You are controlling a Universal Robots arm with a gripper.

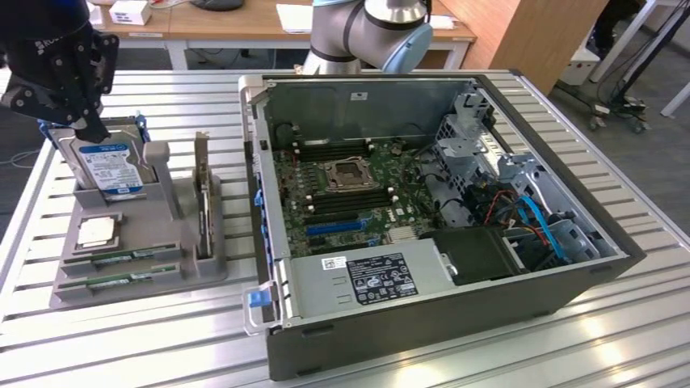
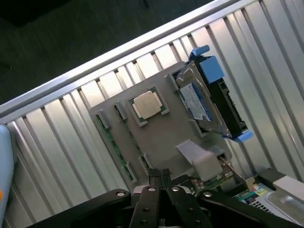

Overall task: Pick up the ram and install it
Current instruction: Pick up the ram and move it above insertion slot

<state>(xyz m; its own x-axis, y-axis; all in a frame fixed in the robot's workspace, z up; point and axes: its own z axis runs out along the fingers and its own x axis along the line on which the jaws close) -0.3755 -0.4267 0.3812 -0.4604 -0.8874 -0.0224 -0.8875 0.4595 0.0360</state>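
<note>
Two green ram sticks (image 1: 119, 259) lie edge-up in slots at the front of a grey holder (image 1: 161, 242) on the table, at the exterior view's left. In the wrist view one ram stick (image 2: 113, 146) runs along the holder's edge. My gripper (image 1: 93, 129) hangs high over the middle of the holder, well above the ram. Its fingers (image 2: 160, 175) are pressed together, shut, with nothing between them. The open computer case (image 1: 603, 242) with its motherboard (image 1: 345, 186) lies at the exterior view's right.
The holder also carries a CPU (image 1: 97, 233) and an upright expansion card (image 1: 202, 194). The hard drive has blue side rails (image 2: 211, 71). The table (image 1: 129, 339) is slatted aluminium. The arm's base (image 1: 367, 32) stands behind the case.
</note>
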